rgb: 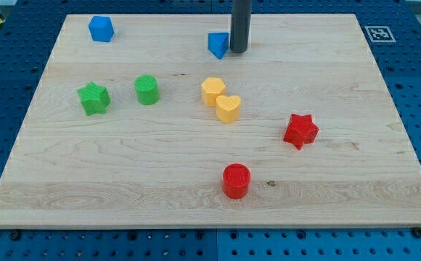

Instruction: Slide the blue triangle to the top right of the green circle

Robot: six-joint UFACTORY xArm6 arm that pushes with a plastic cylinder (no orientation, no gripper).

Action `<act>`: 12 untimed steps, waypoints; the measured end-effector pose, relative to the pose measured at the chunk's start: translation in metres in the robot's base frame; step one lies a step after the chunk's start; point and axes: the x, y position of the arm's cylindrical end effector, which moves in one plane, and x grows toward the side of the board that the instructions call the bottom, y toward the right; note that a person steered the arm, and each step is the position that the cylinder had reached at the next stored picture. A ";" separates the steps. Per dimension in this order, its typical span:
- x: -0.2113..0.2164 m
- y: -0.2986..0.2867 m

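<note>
The blue triangle (218,44) lies near the view's top, a little right of centre. My tip (239,51) stands right against its right side, touching or nearly so. The green circle (146,89) lies lower and to the left of the triangle, in the board's left half. The dark rod rises from the tip out of the view's top.
A blue block (101,29) lies at the top left. A green star (93,98) sits left of the green circle. Two yellow blocks (213,91) (228,108) touch near the centre. A red star (300,130) is at right, a red circle (236,180) at bottom centre.
</note>
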 end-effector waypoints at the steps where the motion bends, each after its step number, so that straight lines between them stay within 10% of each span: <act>1: -0.001 0.003; 12: -0.006 -0.124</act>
